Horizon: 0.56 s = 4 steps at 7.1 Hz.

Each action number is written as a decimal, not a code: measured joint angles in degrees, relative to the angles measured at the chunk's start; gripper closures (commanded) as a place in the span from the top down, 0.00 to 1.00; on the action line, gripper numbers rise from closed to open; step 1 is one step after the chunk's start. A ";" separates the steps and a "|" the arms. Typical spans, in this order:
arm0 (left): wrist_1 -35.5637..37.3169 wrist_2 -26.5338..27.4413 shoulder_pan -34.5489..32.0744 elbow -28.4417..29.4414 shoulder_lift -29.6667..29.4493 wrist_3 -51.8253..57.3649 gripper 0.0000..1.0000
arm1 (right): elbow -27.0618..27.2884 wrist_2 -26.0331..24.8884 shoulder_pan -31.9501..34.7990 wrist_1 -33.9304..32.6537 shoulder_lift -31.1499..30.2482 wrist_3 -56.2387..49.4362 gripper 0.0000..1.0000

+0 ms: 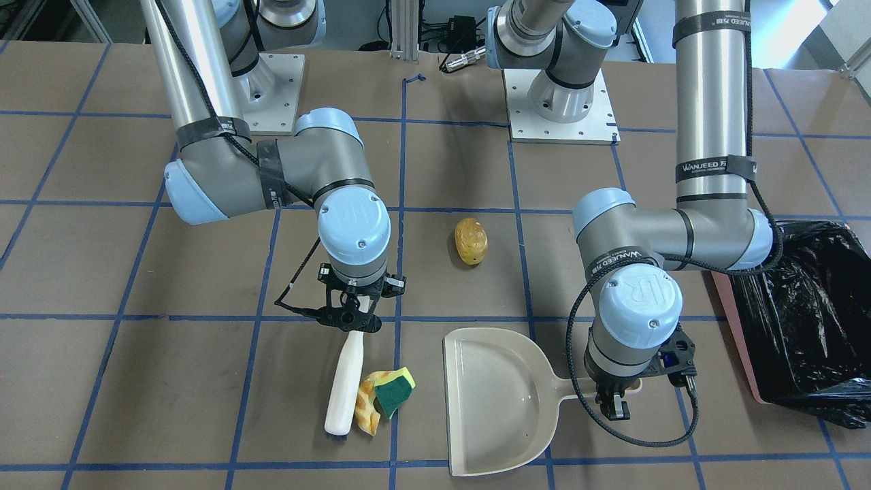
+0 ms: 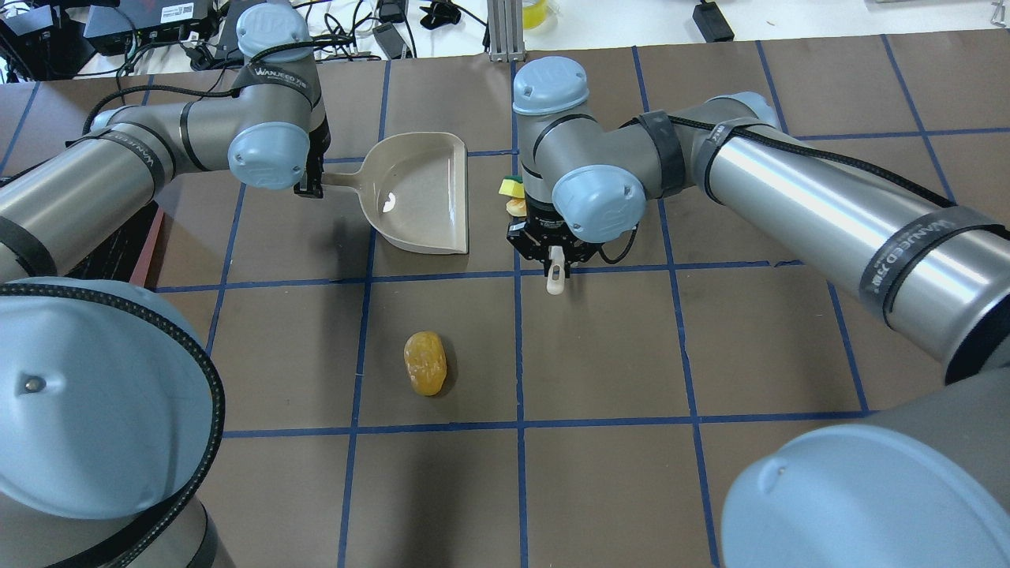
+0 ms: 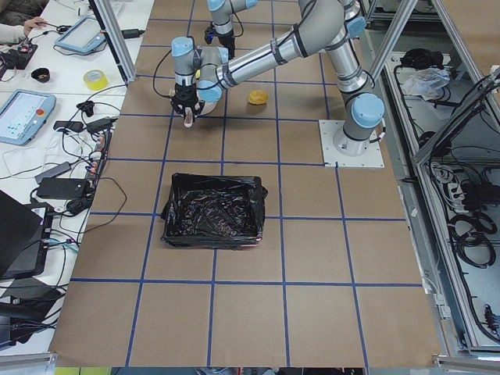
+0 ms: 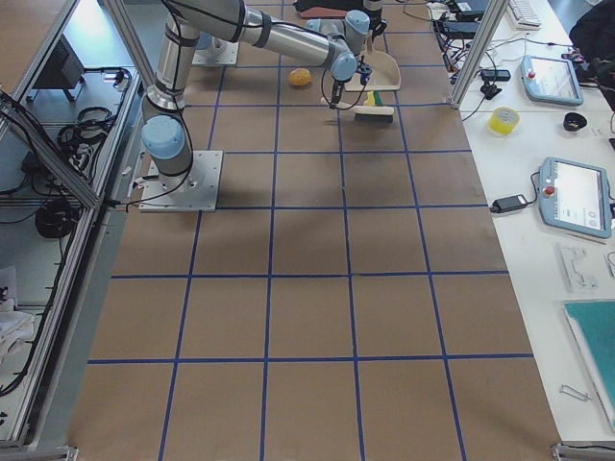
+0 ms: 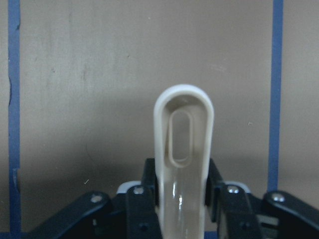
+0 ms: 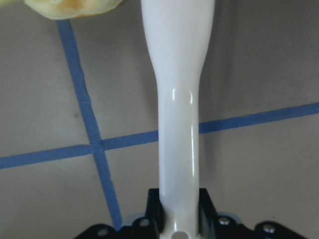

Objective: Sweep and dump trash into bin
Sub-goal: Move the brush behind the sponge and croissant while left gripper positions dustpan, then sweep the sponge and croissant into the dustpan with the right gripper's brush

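The potato-like oval [image 1: 471, 240] lies alone mid-table, also in the overhead view [image 2: 425, 363]. The yellow sponge with green face [image 1: 395, 391] and the tan bread crescent [image 1: 366, 406] lie together beside a white brush [image 1: 342, 388]. My right gripper [image 1: 350, 313] is shut on the brush's handle [image 6: 178, 99]. The beige dustpan [image 1: 500, 401] is held tilted, handle up, just right of them, its mouth towards the sponge. My left gripper [image 1: 616, 405] is shut on the dustpan's handle [image 5: 183, 144]. The pink bin with its black bag [image 1: 803, 320] stands at the view's right edge.
Both arm bases [image 1: 561, 102] stand on plates at the table's far side. Blue tape lines grid the brown table [image 1: 102, 272]. In the exterior left view the bin [image 3: 215, 209] sits well apart from the dustpan. Tablets and cables lie on side desks.
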 measured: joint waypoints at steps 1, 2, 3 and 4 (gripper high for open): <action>0.06 1.17 0.00 0.07 0.03 0.17 0.00 | -0.81 2.38 0.61 -0.22 1.05 2.12 0.15; 0.22 2.08 0.00 0.16 0.03 0.20 0.00 | -1.41 3.67 1.23 -0.46 2.01 3.32 0.15; 0.44 2.48 -0.02 0.21 -0.02 0.05 0.00 | -2.36 4.44 1.91 -0.68 2.84 4.13 0.15; 0.66 2.62 -0.04 0.24 -0.06 -0.04 0.00 | -3.76 5.02 2.82 -0.75 3.82 4.90 0.15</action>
